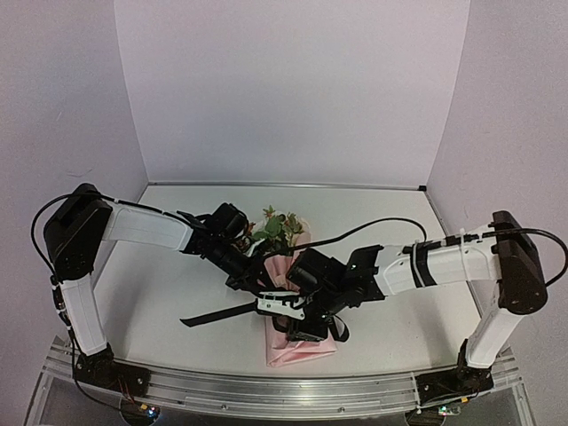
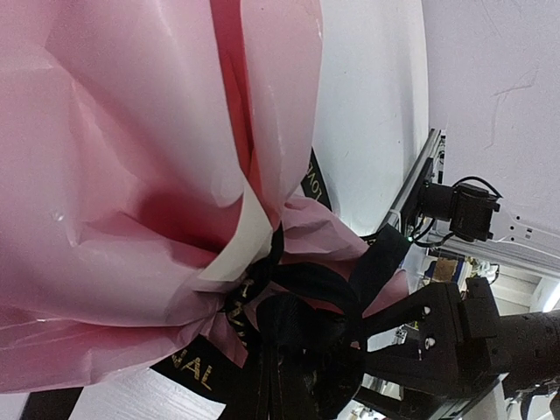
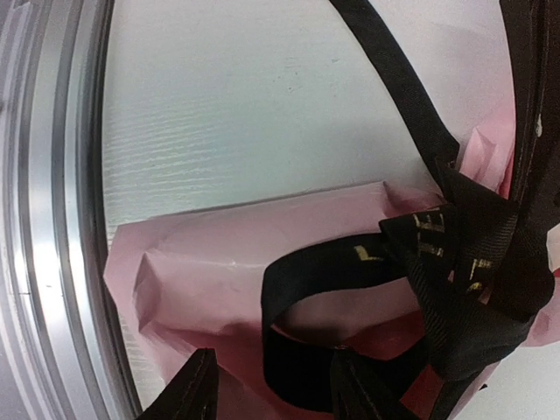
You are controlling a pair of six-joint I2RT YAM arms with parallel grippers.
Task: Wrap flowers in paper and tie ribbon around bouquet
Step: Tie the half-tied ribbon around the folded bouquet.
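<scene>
The table (image 1: 169,293) carries the bouquet (image 1: 302,346), its long axis running far to near: flowers (image 1: 277,226) far, the foot of the paper (image 2: 131,175) toward the near edge. The ribbon (image 3: 350,254) cinches its middle, where both arms meet. The left gripper (image 1: 250,271) is clenched on the ribbon. The right gripper (image 3: 280,389) is half spread, with a ribbon loop between its fingers, so it is the nearer one.

Pink-wrapped bouquet (image 1: 300,346) lies flat, black lettered ribbon (image 3: 325,262) cinched around its middle.
</scene>
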